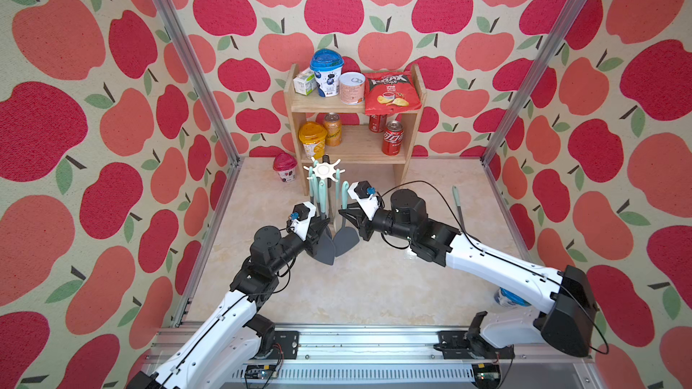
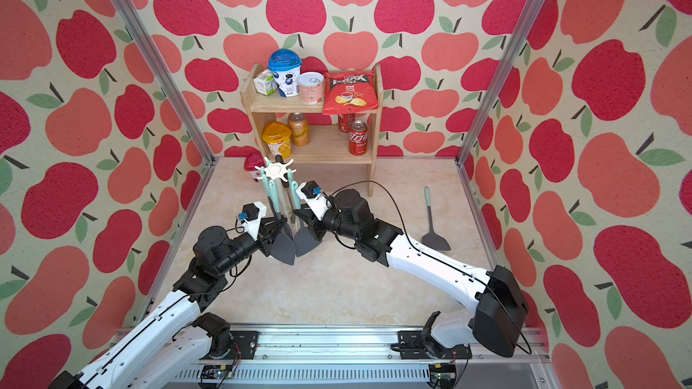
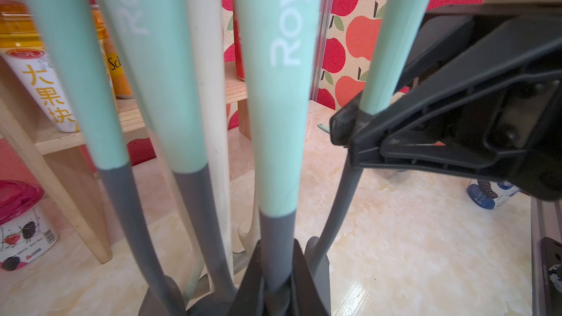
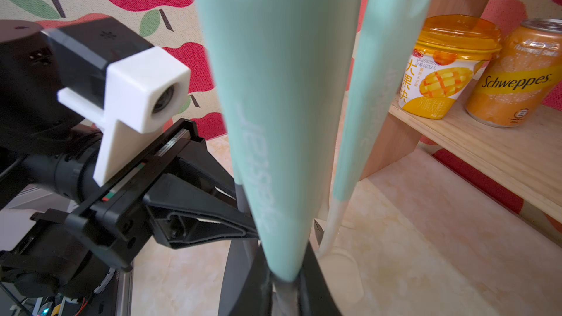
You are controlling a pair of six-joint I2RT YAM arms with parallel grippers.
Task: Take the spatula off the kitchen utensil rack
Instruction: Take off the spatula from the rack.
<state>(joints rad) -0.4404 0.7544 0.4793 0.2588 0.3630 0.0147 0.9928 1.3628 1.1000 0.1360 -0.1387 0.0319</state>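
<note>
A: Where's the rack?
B: The kitchen utensil rack (image 1: 322,171), white star crown, stands on the counter (image 1: 374,286) toward the far edge, left of centre, just in front of the wooden two-tier shelf (image 1: 290,106).

A: Grippers?
B: The left gripper (image 1: 324,224) is clamped tight on the grey neck of the pointed-blade spatula (image 1: 325,250). The right gripper (image 1: 341,212) is pinched closed on the flat-blade spatula (image 1: 346,241), where mint handle meets grey neck. The blades hang side by side. Handle tops sit up by the crown; hooked or not, can't tell.

A: Surface, room?
B: Cream marbled counter, apple-print walls (image 1: 56,144), aluminium posts (image 1: 179,50) rising from the far corners, a rail (image 1: 374,342) along the near edge. There's a pink-lidded berry cup (image 1: 284,168) near the far-left corner. A loose spatula (image 2: 432,226) lies flat near the right edge. A blue-and-white cup (image 1: 505,299) sits toward the near-right corner, half hidden by the right arm.

A: View differences?
B: Top views alone give the crown and the upper tier with its chips bag (image 1: 391,93). The left wrist view gives the cream pole (image 3: 206,86), "Roya" lettering and two more mint handles (image 3: 70,86). The right wrist view reads the Schweppes can (image 4: 517,80) beside the mango cup (image 4: 441,68) on the lower tier.
</note>
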